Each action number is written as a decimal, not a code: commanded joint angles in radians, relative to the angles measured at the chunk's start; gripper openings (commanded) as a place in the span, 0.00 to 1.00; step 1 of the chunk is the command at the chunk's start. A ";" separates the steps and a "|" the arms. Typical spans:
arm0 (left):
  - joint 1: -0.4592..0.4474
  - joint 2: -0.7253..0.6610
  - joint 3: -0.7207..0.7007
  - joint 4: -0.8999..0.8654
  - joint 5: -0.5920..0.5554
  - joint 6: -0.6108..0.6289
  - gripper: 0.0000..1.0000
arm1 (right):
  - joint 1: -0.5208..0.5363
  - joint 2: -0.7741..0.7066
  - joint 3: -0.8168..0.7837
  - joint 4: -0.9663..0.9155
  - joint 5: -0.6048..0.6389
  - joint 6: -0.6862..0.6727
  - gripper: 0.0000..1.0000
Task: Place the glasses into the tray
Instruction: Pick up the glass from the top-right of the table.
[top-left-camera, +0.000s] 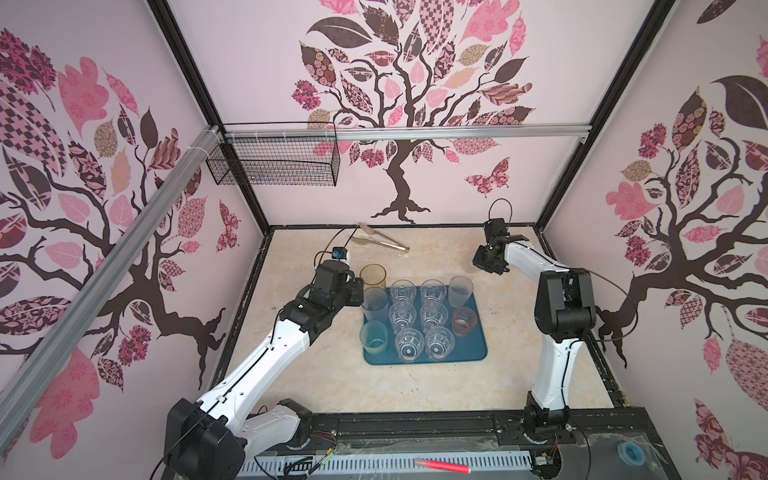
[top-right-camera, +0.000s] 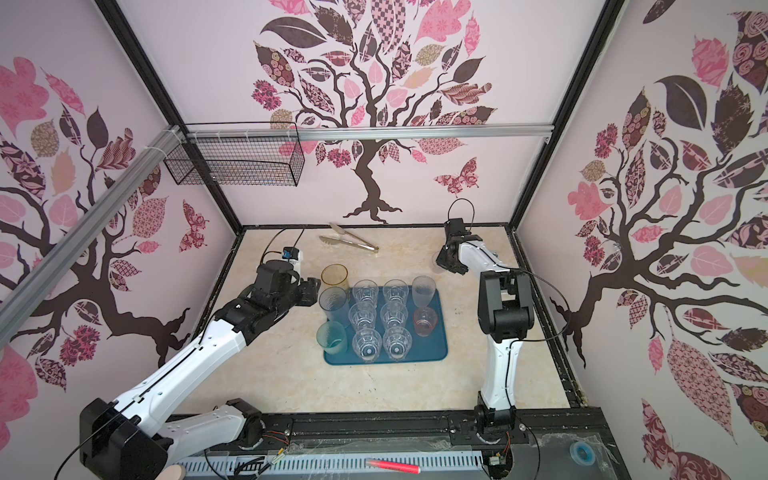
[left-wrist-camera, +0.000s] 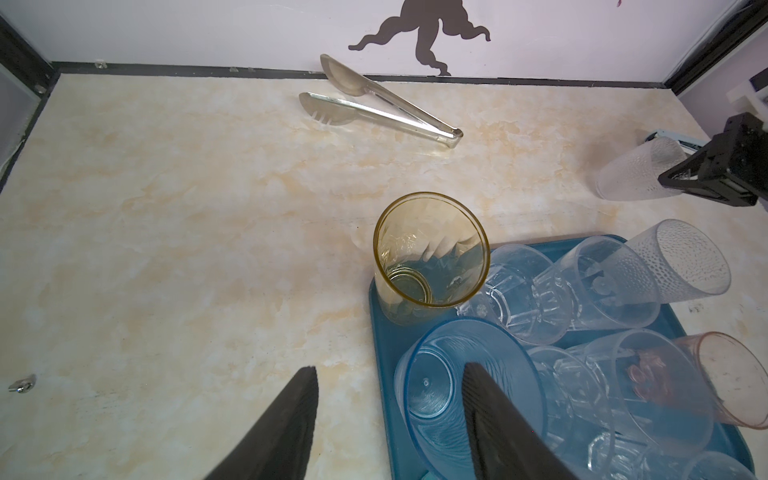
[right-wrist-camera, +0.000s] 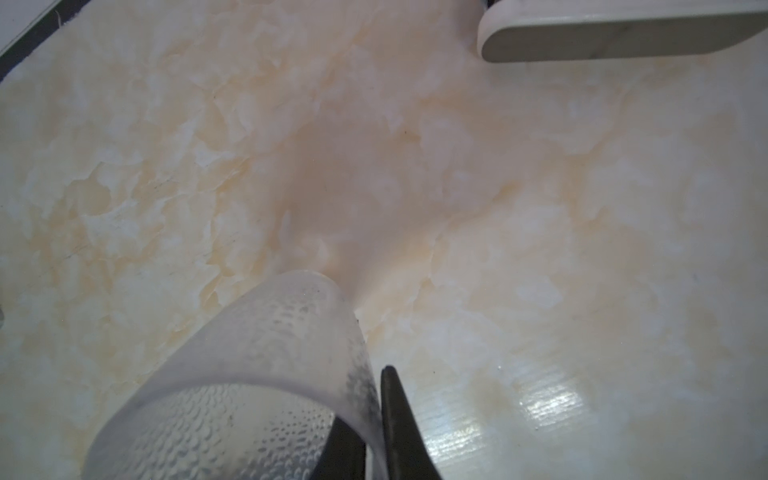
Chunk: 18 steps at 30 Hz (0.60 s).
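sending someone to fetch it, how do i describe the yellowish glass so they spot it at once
Find the dark blue tray in the middle of the table. At its far left corner stands the amber glass: the only yellow-tinted one, taller than the clear faceted glass beside it.

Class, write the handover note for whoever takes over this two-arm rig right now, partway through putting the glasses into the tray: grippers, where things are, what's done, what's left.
Left gripper: open, nothing gripped; fingers held higher than the blue glass at the left edge of the tray.
Right gripper: shut on the rim wall of a dimpled frosted glass, tilted, at the far right of the table, off the tray.
Done: eleven glasses stand in the tray, the amber one at its far left corner.
Left: carry the held glass to the tray's bare near-right part, set it upright, release.
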 joint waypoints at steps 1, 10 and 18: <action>-0.001 -0.030 -0.024 -0.004 -0.023 0.004 0.59 | 0.000 -0.082 0.001 -0.062 0.035 -0.024 0.05; 0.000 -0.034 0.006 -0.017 -0.049 0.021 0.59 | 0.001 -0.418 -0.150 -0.243 0.136 -0.071 0.02; -0.001 -0.030 0.016 -0.032 -0.075 0.009 0.59 | 0.007 -0.699 -0.397 -0.436 0.122 -0.061 0.02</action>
